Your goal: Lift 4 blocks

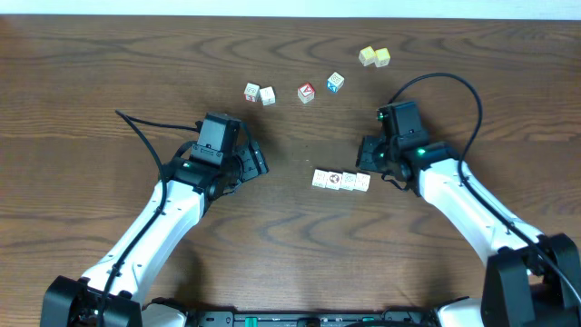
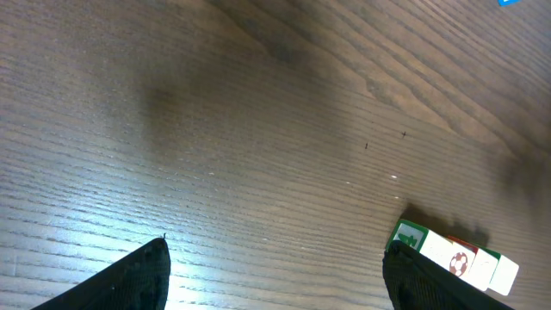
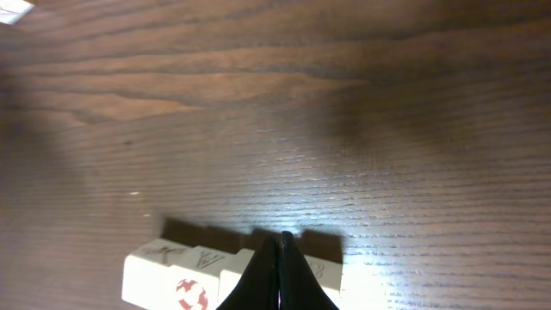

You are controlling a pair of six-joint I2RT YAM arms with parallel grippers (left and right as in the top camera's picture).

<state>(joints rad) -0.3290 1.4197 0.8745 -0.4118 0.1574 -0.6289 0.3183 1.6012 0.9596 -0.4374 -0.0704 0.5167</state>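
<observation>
The four cream blocks (image 1: pixel 340 180) lie in a tight row near the middle of the worktop (image 1: pixel 82 82), well clear of every edge. The left jaws stand wide, with bare wood between them and the row. The right jaws are pinched together just beside its other end. Other cubes (image 1: pixel 307 92) sit toward the far edge.

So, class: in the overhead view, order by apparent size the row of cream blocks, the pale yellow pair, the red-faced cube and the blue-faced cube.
1. row of cream blocks
2. pale yellow pair
3. red-faced cube and blue-faced cube: these look alike, so I won't rank one above the other.
</observation>
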